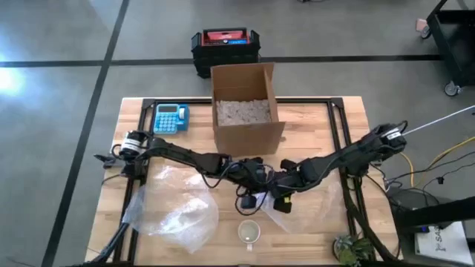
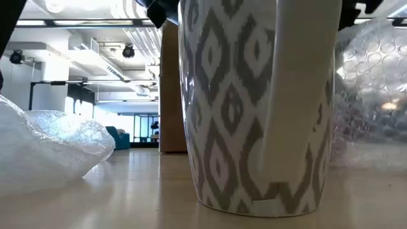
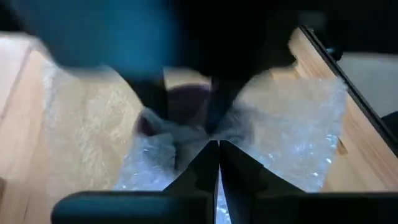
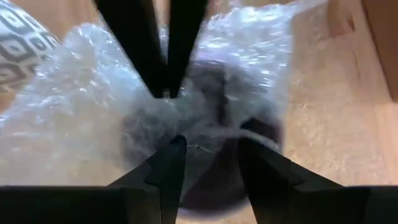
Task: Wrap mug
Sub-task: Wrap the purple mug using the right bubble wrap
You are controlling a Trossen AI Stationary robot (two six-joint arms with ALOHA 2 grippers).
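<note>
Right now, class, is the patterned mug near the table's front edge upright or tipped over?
Upright: the mug shows its round open mouth from above, and its base sits flat on the table.

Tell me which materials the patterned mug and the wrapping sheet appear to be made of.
Patterned mug: probably glazed ceramic, given its glossy white surface with a grey diamond print. Wrapping sheet: clear plastic bubble wrap, showing round air cells and shiny, crumpled folds.

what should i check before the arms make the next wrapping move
1. Left gripper pinching bubble wrap: ok, fingers closed on it.
2. Right gripper gripping wrap: not ok, fingers apart.
3. Dark object covered: cannot tell, only partly visible through wrap.
4. Patterned mug upright near the table edge: ok, away from both grippers.
5. Cardboard box out of the arms' way: ok.
</note>
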